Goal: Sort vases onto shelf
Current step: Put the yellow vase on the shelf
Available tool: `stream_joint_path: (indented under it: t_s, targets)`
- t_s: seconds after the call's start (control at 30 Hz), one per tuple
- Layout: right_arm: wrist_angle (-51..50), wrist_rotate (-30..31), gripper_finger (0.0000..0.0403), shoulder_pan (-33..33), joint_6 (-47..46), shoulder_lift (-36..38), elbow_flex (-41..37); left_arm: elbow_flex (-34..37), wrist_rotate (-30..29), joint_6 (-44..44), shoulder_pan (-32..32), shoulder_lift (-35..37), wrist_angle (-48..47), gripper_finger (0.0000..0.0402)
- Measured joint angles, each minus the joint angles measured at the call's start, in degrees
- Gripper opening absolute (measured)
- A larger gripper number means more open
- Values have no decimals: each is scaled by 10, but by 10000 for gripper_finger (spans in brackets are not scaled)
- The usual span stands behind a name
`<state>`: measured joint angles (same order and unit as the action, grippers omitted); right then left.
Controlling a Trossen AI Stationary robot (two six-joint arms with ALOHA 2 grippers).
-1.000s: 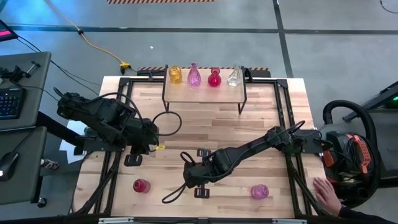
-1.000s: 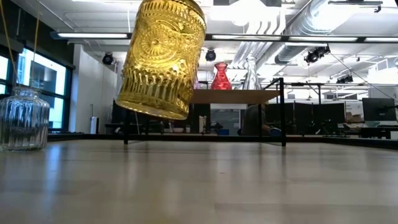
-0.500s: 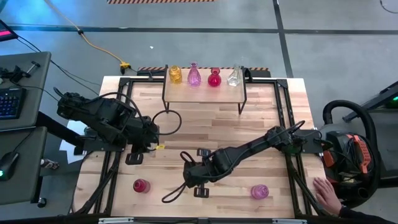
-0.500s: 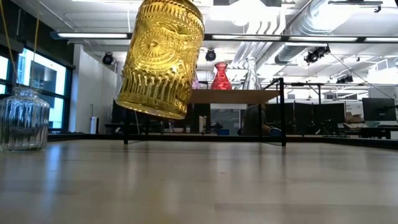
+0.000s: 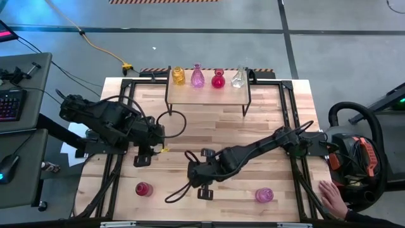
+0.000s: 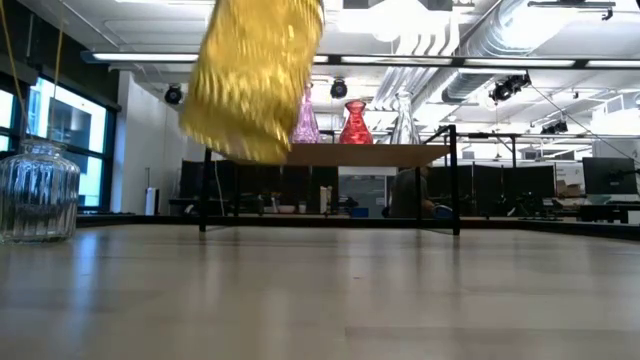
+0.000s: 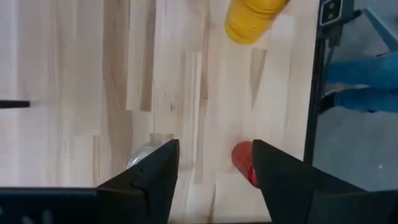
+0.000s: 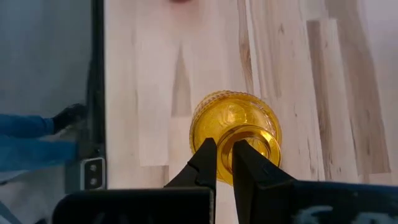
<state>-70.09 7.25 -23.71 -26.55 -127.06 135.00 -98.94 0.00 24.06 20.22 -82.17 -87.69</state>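
Note:
On the shelf at the table's far edge stand a yellow, a pink, a red and a clear vase. My right gripper is shut on another yellow vase, which hangs above the table's near middle. Near the front edge, a red vase and a pink vase stand on the table. A clear vase stands upright on the table near my left gripper. That gripper is open above the table's left part, with nothing between its fingers. My right gripper pinches the rim of the yellow vase's mouth. One finger appears to be inside the mouth and the other outside. The fingers come steeply from above. The vase hangs tilted below them, its base clear of the table.
A person's hand rests by the table's near right corner. Black cable loops hang from the arms above the table in front of the shelf. Bare wood lies between the shelf and the arms.
The yellow vase has risen a little in my right gripper and swung, staying tilted and clear of the table. My left gripper has tipped slightly in place.

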Motion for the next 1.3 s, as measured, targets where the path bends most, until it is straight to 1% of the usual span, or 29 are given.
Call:
stream_joint_path:
  t_s: [0.1, 0.27, 0.37, 0.6, 0.77, 0.97, 1.1, 1.17, 1.23, 1.3]
  targets:
    - [4, -2, 0, 5, 9, 25, 0, 0, -8, -30, 12, -6, 51, 194]
    - [7, 2, 0, 11, 18, 64, 0, 0, -27, -67, 25, -15, 174, 193]
    - [10, 5, 0, 13, 26, 81, 0, 0, -29, -71, 21, -28, 210, 193]
    - [16, 10, 0, 17, 41, 113, 0, 0, -27, -80, 5, -74, 248, 193]
    - [18, 11, 0, 17, 49, 119, 0, 0, -20, -101, 3, -93, 279, 195]
    - [17, -2, 0, 17, 52, 119, 0, 0, -19, -107, 3, -88, 292, 195]
    - [19, -2, 0, 17, 60, 119, 0, 0, -16, -92, 3, -76, 341, 195]
    - [23, -2, 0, 17, 61, 119, 0, 0, 1, -83, 3, -77, 373, 195]
    - [24, -3, 0, 19, 62, 119, 0, 0, 18, -82, 3, -78, 377, 195]
    - [26, -3, 0, 19, 63, 120, 0, 0, 21, -82, 3, -79, 377, 195]
